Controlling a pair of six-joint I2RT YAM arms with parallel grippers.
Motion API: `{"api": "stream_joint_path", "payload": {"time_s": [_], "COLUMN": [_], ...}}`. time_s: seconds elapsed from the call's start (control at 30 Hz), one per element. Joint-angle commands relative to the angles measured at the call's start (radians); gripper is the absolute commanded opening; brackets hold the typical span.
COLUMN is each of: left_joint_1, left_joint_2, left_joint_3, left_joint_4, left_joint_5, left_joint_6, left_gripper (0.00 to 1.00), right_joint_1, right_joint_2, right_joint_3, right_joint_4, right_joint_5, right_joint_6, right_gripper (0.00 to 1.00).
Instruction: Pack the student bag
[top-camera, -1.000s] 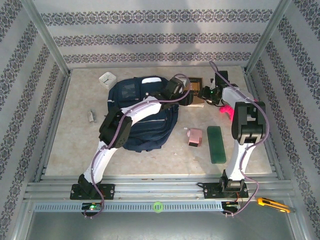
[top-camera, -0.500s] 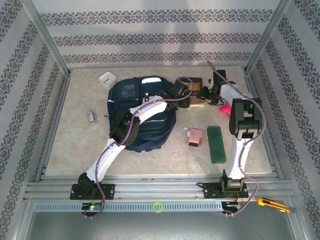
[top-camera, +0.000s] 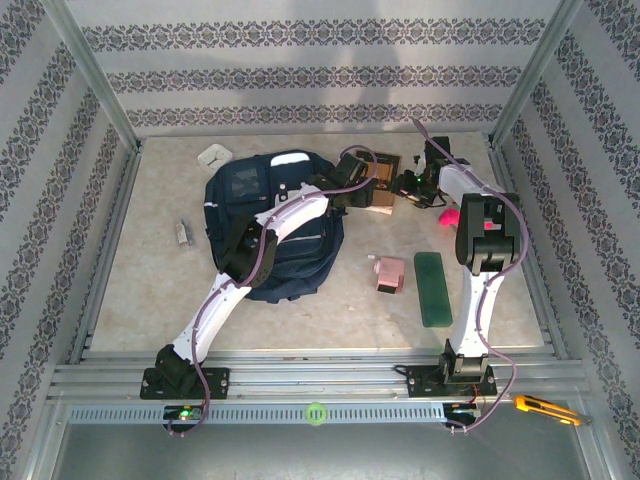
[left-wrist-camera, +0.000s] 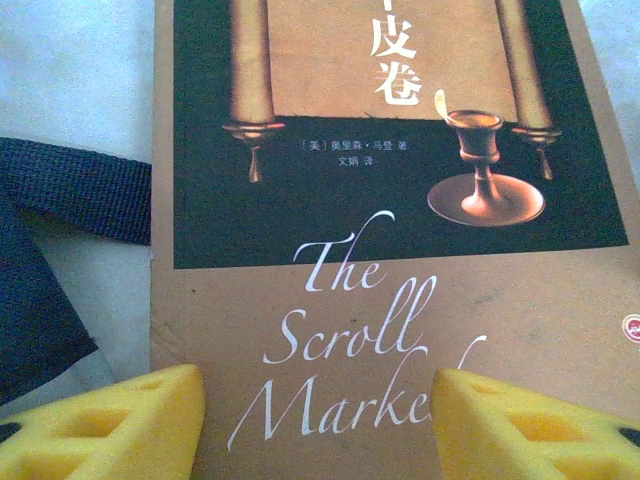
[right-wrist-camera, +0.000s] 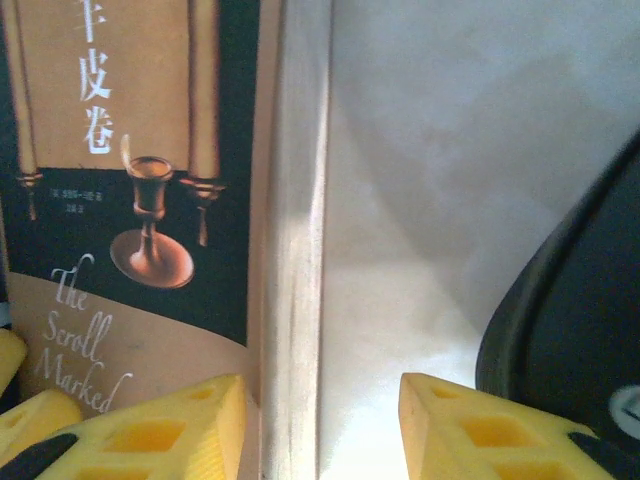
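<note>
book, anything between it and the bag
Nothing loose lies between the book and the bag, which sit side by side. But the left arm stretches across the bag.

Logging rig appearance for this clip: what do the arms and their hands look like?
Both the left arm and the right arm have white links, black joints and purple cables looping alongside. The left hand and the right hand carry yellow wedge-shaped fingers with slotted cut-outs.
</note>
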Motion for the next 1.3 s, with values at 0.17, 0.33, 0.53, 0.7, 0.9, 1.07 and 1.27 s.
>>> {"api": "stream_joint_path", "payload": {"time_s": [0.17,0.33,0.53,0.7,0.9,1.07,1.27], "left_joint_1": [0.026,0.033,0.034,0.049,0.066,0.078,0.081], "left_joint_2": [-0.058,-0.166,-0.138,-0.140,-0.143,-0.147,-0.082], "left_joint_3": [-0.108,-0.308,-0.247,-0.241,-0.242,-0.247,-0.160], "left_joint_4": [0.021,0.227,0.190,0.158,0.130,0.130,0.092], "left_joint_5": [-0.017,0.018,0.029,-0.032,-0.057,-0.069,0.021], "left_joint_6": [-0.015,-0.054,-0.055,-0.056,-0.041,-0.051,-0.078], "left_gripper": [0.62,0.62,0.62,0.62,0.62,0.62,0.61], "right_joint_1": [0.003,0.039,0.066,0.078,0.075,0.056,0.040], "right_joint_2": [-0.072,-0.103,-0.002,0.083,0.122,0.111,0.099], "right_joint_3": [-0.015,-0.007,0.099,0.164,0.176,0.166,0.127], "right_joint_4": [-0.008,-0.012,-0.109,-0.195,-0.258,-0.289,-0.234], "right_joint_5": [-0.089,-0.081,0.023,0.116,0.232,0.265,0.130], "right_joint_6": [0.031,0.038,0.030,0.001,-0.036,-0.052,-0.038], "right_gripper": [0.51,0.51,0.52,0.49,0.30,0.25,0.25]}}
